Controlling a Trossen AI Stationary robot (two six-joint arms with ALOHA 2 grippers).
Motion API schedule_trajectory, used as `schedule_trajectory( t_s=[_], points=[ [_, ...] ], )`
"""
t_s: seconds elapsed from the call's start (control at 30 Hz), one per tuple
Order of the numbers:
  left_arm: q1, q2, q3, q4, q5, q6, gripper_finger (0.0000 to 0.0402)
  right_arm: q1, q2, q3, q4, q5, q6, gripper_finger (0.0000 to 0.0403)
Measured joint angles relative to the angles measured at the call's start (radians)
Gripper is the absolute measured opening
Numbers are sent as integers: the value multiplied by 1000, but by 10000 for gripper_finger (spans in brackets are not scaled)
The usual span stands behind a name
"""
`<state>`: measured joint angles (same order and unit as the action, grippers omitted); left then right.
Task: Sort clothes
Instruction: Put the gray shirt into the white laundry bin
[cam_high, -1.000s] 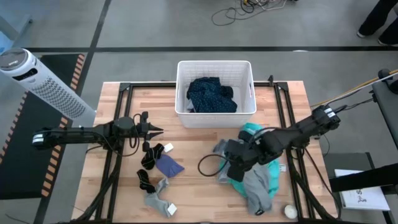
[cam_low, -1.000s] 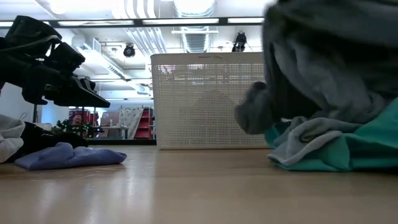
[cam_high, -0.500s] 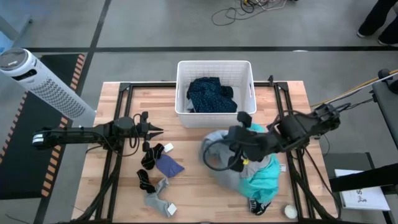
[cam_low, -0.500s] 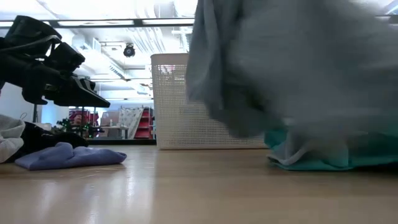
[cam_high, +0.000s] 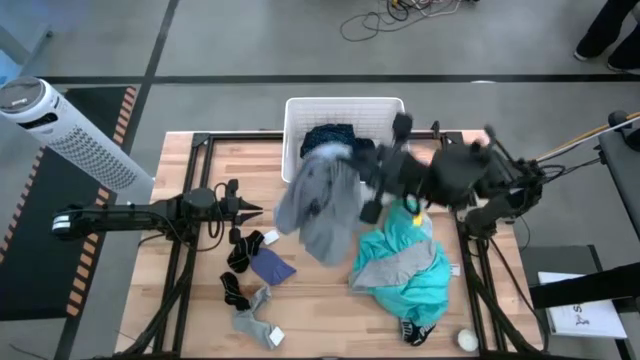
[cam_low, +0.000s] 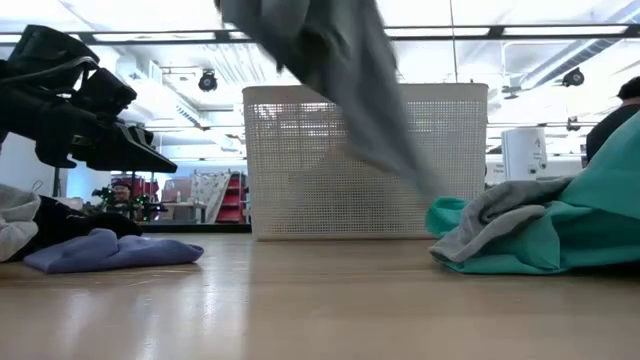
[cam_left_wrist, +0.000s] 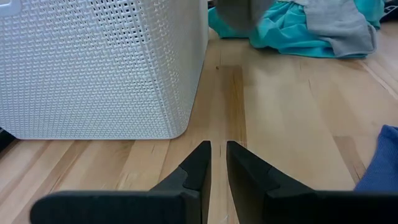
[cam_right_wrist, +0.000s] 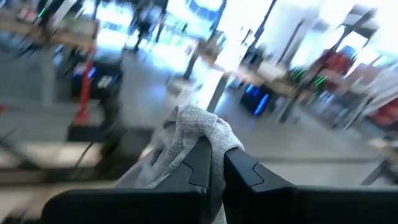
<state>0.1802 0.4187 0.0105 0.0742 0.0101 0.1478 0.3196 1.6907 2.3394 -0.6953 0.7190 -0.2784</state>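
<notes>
1. Currently the right gripper (cam_high: 372, 178) is raised above the table just in front of the white basket (cam_high: 345, 106), its jaws pinched on a bunched fold of the grey shirt (cam_high: 318, 200); the right wrist view shows that fold of grey shirt (cam_right_wrist: 193, 134) clamped between the two fingers.
2. Handling: the grey shirt hangs limp and spread out below the grip, trailing toward the table. Judge it light, soft and fully compliant; it will swing and drape rather than hold shape, so the trailing part may catch on the basket rim.
3. Hold point: a gathered fold is the suitable place to take such fabric. A single thin layer could slip from the jaws.
4. Other garments:
   - navy speckled garment (cam_high: 335, 140) lies inside the white basket.
   - teal garment (cam_high: 415, 262) lies on the table on the right side, with some grey cloth draped over it.
   - blue-purple cloth (cam_high: 272, 268) and socks (cam_high: 245, 300) lie on the left side, near the left arm.
5. The left gripper (cam_high: 254, 209) waits low over the table, left of the basket; the left wrist view shows its jaws at a narrow gap, holding nothing.
</notes>
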Motion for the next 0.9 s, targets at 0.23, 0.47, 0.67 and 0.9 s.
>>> schedule_trajectory(
  t_s=[0.23,0.47,0.67,0.9],
  points=[
    [0,0,0,0,0,0,38,-104,-8,16,259,-1,-198,1],
    [0,0,0,0,0,0,38,-206,-14,17,470,0,-331,1],
    [0,0,0,0,0,0,38,-320,-14,17,457,15,-338,1],
    [0,0,0,0,0,0,38,-474,0,17,332,52,-318,1]
  ],
)
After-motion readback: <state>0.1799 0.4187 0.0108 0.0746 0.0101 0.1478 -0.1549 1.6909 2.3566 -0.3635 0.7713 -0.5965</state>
